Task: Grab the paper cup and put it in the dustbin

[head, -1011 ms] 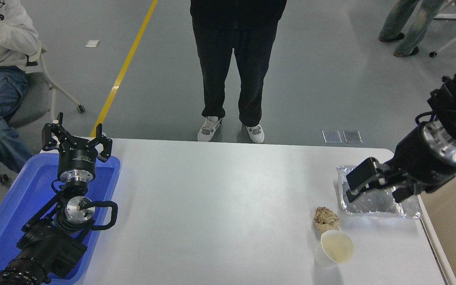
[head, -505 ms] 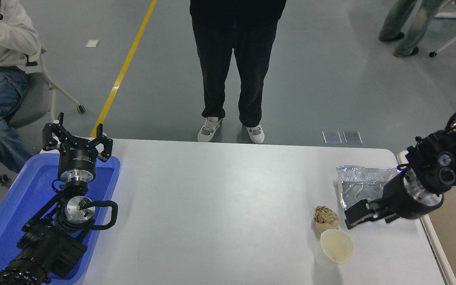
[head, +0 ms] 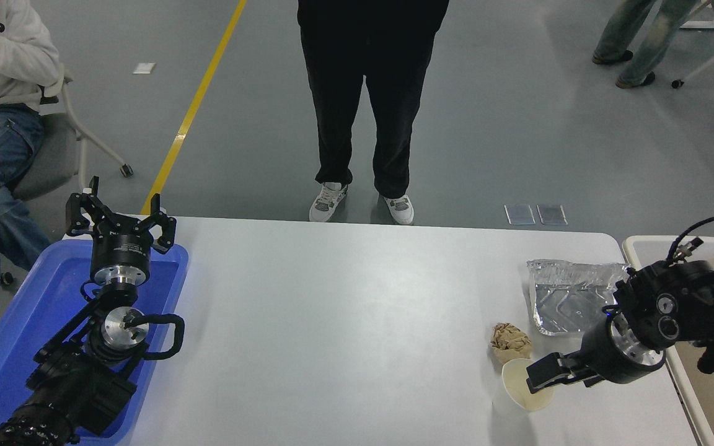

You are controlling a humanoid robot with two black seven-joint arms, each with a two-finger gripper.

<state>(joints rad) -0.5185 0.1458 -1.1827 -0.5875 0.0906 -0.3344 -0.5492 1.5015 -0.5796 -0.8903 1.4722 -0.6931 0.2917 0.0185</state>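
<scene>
The paper cup (head: pixel 518 391), white with a cream inside, stands upright near the table's front right. My right gripper (head: pixel 555 381) is open and low at the cup's right side. Its left finger (head: pixel 543 371) lies over the cup's mouth and the other finger is to the right of the rim. It holds nothing. The beige dustbin (head: pixel 642 240) stands just off the table's right edge, partly hidden behind my right arm. My left gripper (head: pixel 120 214) is open and parked over the blue tray at the lower left.
A crumpled brown paper ball (head: pixel 510 342) lies just behind the cup. A crinkled silver foil tray (head: pixel 564 297) lies behind that. The blue tray (head: pixel 16 328) is at the left edge. A person (head: pixel 369 93) stands at the far side and another sits at the top left.
My right arm has come down and toward me, from over the foil tray to the cup's right side. The cup, paper ball and left arm have not moved.
</scene>
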